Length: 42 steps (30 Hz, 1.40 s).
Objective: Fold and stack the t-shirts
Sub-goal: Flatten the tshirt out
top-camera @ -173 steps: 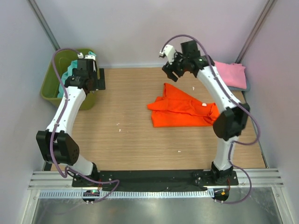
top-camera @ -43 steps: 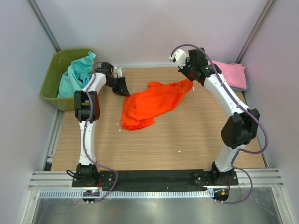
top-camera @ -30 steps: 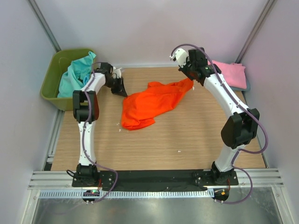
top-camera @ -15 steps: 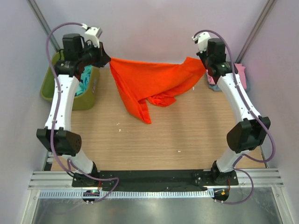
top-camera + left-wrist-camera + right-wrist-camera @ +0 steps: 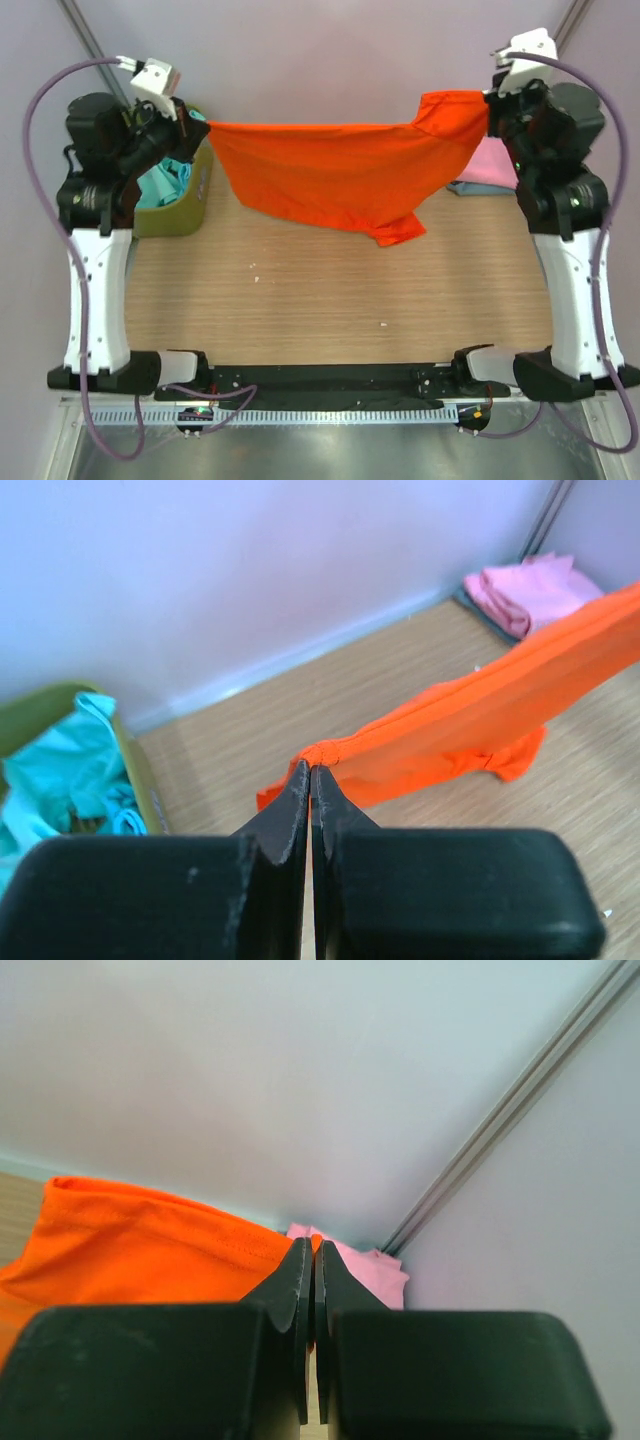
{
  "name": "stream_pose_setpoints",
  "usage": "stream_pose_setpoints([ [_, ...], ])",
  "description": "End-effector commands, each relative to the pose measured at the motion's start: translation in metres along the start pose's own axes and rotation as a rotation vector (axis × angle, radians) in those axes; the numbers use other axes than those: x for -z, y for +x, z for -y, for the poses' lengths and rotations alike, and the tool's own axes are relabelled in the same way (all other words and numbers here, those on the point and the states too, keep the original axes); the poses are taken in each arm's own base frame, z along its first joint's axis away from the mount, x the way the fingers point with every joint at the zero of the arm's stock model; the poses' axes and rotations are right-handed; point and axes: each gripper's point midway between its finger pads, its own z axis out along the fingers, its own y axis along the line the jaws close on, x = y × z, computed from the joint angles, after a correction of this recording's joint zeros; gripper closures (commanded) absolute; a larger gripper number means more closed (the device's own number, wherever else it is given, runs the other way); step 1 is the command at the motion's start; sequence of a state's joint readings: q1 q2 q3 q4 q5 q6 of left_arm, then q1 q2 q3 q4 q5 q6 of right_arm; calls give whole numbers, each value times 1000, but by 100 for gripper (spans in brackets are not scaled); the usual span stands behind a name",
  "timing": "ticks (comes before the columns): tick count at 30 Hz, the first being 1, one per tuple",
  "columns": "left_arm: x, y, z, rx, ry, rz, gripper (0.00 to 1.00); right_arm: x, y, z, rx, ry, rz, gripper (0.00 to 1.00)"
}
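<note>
The orange t-shirt (image 5: pixel 330 175) hangs stretched in the air across the upper half of the top view, above the wooden desk (image 5: pixel 330 290). Its top edge runs almost straight from upper left to upper right, and the cloth sags below it, with one flap drooping lowest right of centre. At the upper left the left jaws, on the raised left arm (image 5: pixel 95 260), are clenched on one end of that edge. In the left wrist view they are pressed tight together, with a small bunch of orange cloth (image 5: pixel 480 715) at their tips. At the upper right the right jaws, on the right arm (image 5: pixel 570 270), grip the other end; the right wrist view shows them shut on the hem (image 5: pixel 150 1230). A pink t-shirt (image 5: pixel 487 165) lies at the desk's right edge on a grey-blue one (image 5: pixel 480 188), both partly behind the right arm. Teal t-shirts (image 5: pixel 160 185) sit in the olive-green bin (image 5: pixel 185 205) at the left edge.
</note>
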<state>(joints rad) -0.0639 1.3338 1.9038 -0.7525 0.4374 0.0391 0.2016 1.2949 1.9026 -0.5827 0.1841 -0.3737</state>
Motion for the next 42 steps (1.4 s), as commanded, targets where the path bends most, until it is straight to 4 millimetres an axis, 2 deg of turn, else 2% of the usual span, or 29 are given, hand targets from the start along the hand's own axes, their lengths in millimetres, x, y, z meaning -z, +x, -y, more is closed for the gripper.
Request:
stream_pose_setpoints([
  [1, 59, -46, 20, -86, -29, 160, 100, 56, -42, 17, -31, -11, 126, 99],
  [4, 85, -67, 30, -114, -40, 226, 100, 90, -62, 19, 1, -65, 198, 99],
  [6, 95, -78, 33, -121, -45, 261, 100, 100, -69, 23, 5, -65, 217, 99],
  [9, 105, -91, 37, -121, -47, 299, 100, 119, -92, 33, 4, -51, 274, 99],
  [14, 101, -92, 31, -132, -69, 291, 100, 111, -98, 34, 11, -51, 276, 99],
  [17, 89, -79, 25, -128, -73, 249, 100, 99, -87, 29, 33, -60, 243, 99],
  [18, 84, -74, 23, -123, -74, 232, 100, 89, -74, 23, 46, -73, 207, 99],
  [20, 68, -53, 16, -104, -70, 171, 100, 79, -60, 16, 55, -84, 179, 99],
  [21, 61, -44, 14, -105, -64, 148, 100, 67, -41, 1, 65, -137, 140, 99],
  [23, 41, -13, 6, -82, -60, 73, 100, 54, -27, -9, 73, -159, 119, 99],
  [24, 32, -3, 3, -75, -53, 47, 100, 42, -6, -20, 78, -191, 75, 99],
  [25, 24, 7, -1, -76, -53, 24, 100, 34, 1, -26, 86, -204, 64, 99],
  [26, 13, 30, -4, -55, -46, -28, 100, 27, 11, -31, 92, -218, 42, 99],
  [27, 2, 45, -7, -41, -34, -70, 100, 11, 36, -43, 101, -244, -17, 99],
  [28, -5, 58, -7, -37, -15, -98, 100, 4, 45, -48, 121, -260, -27, 99],
  [29, -15, 80, -10, -14, -5, -150, 100, -4, 57, -55, 128, -273, -50, 99],
  [30, -26, 99, -12, 5, 7, -194, 100, -18, 84, -67, 135, -300, -107, 99],
  [32, -41, 122, -17, 26, 11, -238, 100, -36, 102, -76, 148, -313, -125, 99],
  [33, -48, 142, -18, 46, 16, -278, 100, -44, 119, -83, 151, -323, -157, 99],
  [34, -61, 155, -24, 53, 16, -298, 100, -63, 137, -91, 154, -328, -185, 99],
  [36, -77, 179, -36, 58, -5, -345, 100, -84, 162, -100, 168, -330, -230, 99],
  [38, -101, 205, -48, 59, -6, -396, 100, -118, 195, -109, 157, -323, -275, 99],
  [40, -120, 214, -60, 50, -24, -408, 100, -146, 199, -111, 126, -291, -262, 99],
  [41, -137, 240, -67, 75, -21, -465, 100, -170, 236, -127, 121, -307, -326, 99],
  [42, -146, 244, -72, 80, -22, -471, 100, -190, 222, -121, 112, -277, -292, 99],
])
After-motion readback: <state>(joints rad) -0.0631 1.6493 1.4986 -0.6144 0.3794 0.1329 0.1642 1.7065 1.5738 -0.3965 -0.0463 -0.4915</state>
